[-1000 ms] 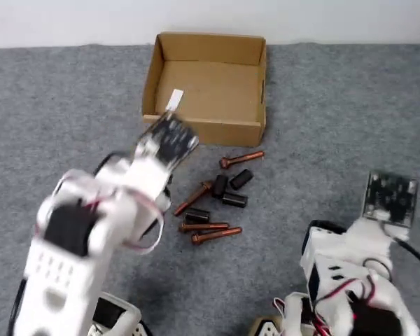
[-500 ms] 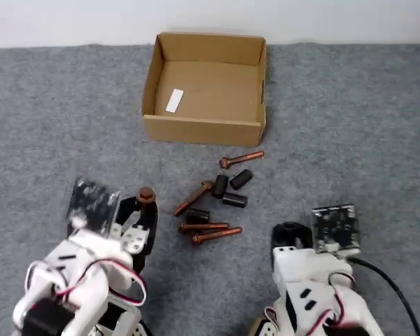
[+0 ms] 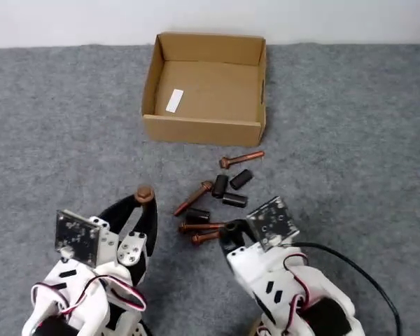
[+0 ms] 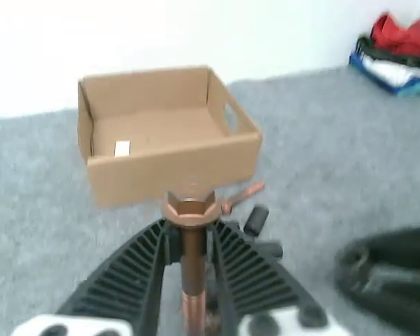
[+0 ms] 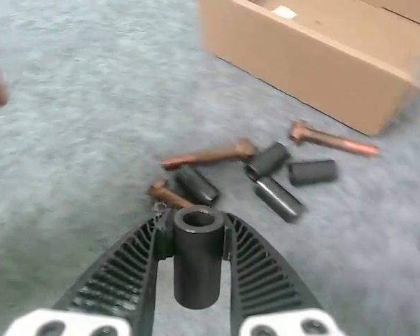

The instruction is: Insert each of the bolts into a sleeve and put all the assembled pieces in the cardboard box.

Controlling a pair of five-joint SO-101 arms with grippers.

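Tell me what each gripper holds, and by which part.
The left gripper clamps a copper bolt by its shank, just under the hex head. The right gripper clamps a black sleeve across its side wall.

Tip of gripped bolt (image 4: 190, 241) cut off; loose bolts (image 3: 196, 227) partly behind sleeve (image 3: 232, 229).

Loose bolts (image 3: 241, 159), sleeves (image 3: 234, 200) scattered just before box (image 3: 203, 130).

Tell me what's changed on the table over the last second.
The left gripper, clamping a bolt, pulled back from the cardboard box toward its base. The right gripper, holding a sleeve, swung left toward the pile. The box, loose bolts and loose sleeves stayed put.
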